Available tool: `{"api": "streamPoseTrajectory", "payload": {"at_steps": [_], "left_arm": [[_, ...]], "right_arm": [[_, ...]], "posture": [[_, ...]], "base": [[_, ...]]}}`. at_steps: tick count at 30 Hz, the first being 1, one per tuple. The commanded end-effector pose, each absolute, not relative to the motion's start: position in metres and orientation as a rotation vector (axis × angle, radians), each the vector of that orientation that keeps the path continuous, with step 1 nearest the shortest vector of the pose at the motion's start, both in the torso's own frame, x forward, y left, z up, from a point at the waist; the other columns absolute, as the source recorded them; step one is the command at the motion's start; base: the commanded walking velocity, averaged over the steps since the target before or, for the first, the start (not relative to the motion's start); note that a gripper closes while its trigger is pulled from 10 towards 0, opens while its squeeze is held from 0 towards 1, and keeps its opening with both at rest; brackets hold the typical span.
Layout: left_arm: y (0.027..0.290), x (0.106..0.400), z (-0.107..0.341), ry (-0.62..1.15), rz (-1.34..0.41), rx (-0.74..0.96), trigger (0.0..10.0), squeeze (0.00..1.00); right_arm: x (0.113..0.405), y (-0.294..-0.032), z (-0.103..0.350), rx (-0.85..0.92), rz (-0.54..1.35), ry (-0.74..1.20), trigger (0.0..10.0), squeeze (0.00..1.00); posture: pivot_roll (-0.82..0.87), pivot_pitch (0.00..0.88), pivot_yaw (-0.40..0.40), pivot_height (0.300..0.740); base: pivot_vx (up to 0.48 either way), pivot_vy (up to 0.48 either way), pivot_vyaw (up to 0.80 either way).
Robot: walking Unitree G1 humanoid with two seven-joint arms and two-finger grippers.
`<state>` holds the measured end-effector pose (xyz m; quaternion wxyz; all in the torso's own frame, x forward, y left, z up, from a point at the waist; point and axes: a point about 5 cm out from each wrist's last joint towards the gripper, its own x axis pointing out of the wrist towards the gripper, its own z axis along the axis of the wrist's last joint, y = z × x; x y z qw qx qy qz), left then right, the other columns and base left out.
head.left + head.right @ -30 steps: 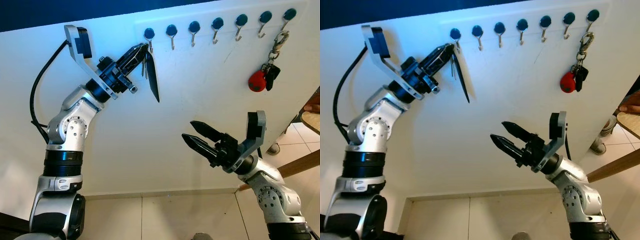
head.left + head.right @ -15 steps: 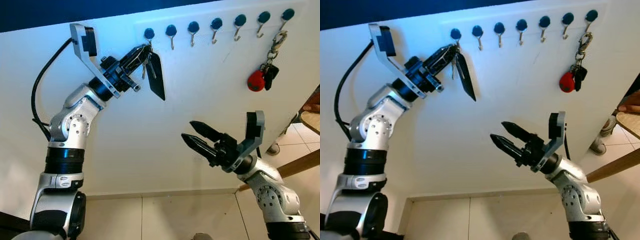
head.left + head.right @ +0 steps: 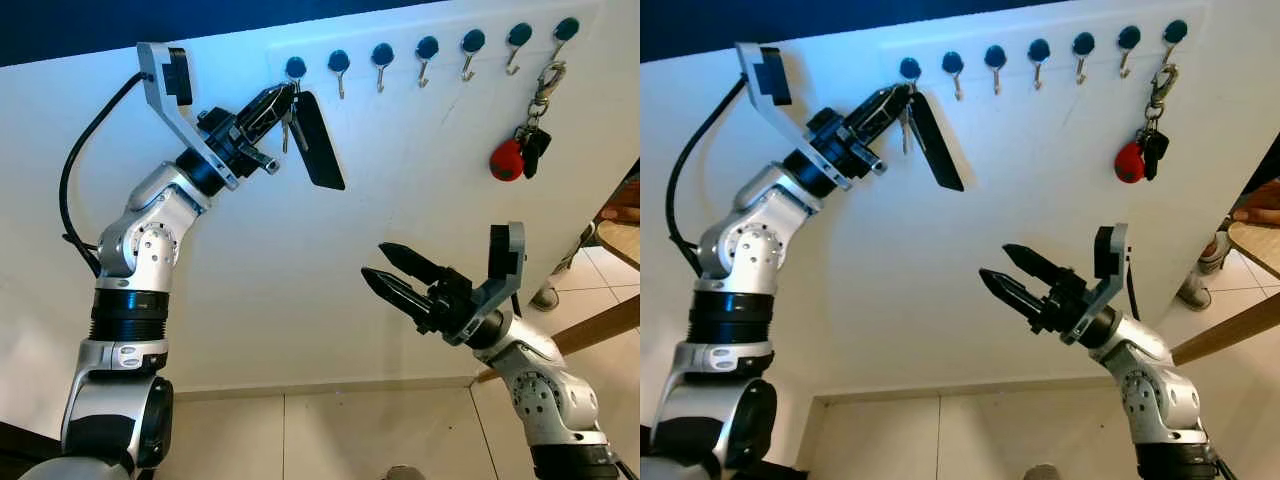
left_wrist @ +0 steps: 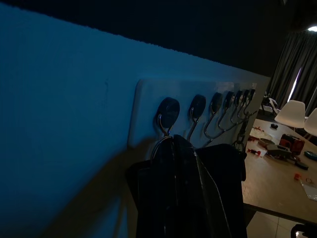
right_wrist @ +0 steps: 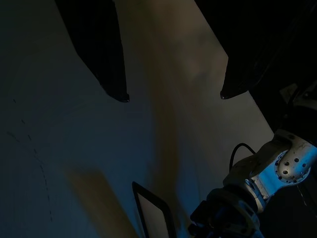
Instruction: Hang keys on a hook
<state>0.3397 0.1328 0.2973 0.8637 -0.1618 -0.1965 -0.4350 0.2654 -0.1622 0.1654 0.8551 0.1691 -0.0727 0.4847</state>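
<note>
A white rail of several blue-capped hooks (image 3: 430,47) runs along the top of the white wall. My left gripper (image 3: 283,98) is raised to the leftmost hook (image 3: 296,68) and shut on a bunch of keys (image 3: 287,128). Its long black fob (image 3: 320,142) swings out to the right. In the left wrist view the key ring sits just under the first hook (image 4: 167,112), with the dark fob (image 4: 218,188) below; whether the ring is over the hook I cannot tell. My right gripper (image 3: 374,260) is open, low and off the wall, holding nothing.
A second bunch with a red fob (image 3: 508,160) hangs by a carabiner (image 3: 546,84) from the rightmost hook. A wooden table edge (image 3: 600,330), a person's hand (image 3: 1260,198) and a shoe (image 3: 547,297) are at the right. Tiled floor (image 3: 330,435) lies below.
My left gripper has kept the keys by the leftmost hook, and the black fob has swung up and out to the right. The right arm has stayed still.
</note>
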Motion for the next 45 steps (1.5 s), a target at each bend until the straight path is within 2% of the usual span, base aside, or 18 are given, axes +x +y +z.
{"api": "streamPoseTrajectory", "payload": {"at_steps": [1, 30, 37, 45], "left_arm": [[0.136, 0.344, 0.290, -0.356, -0.880, -0.321, 10.0, 0.00], [0.131, 0.345, 0.283, -0.327, -0.846, -0.251, 10.0, 0.00], [0.121, 0.343, 0.281, -0.342, -0.831, -0.166, 10.0, 0.00], [0.122, 0.345, 0.280, -0.356, -0.792, -0.107, 10.0, 0.00]], "right_arm": [[0.265, -0.157, 0.162, 0.357, 1.026, -0.151, 10.0, 0.00], [0.266, -0.157, 0.163, 0.352, 1.019, -0.154, 10.0, 0.00], [0.266, -0.157, 0.164, 0.350, 1.019, -0.155, 10.0, 0.00], [0.266, -0.157, 0.163, 0.352, 1.021, -0.154, 10.0, 0.00]], "posture": [[-0.19, 0.111, 0.139, 0.740], [-0.19, 0.110, 0.133, 0.740], [-0.19, 0.110, 0.133, 0.740], [-0.19, 0.106, 0.130, 0.740]], "base": [[0.000, 0.000, 0.00], [0.000, 0.000, 0.00], [0.000, 0.000, 0.00], [0.000, 0.000, 0.00]]}}
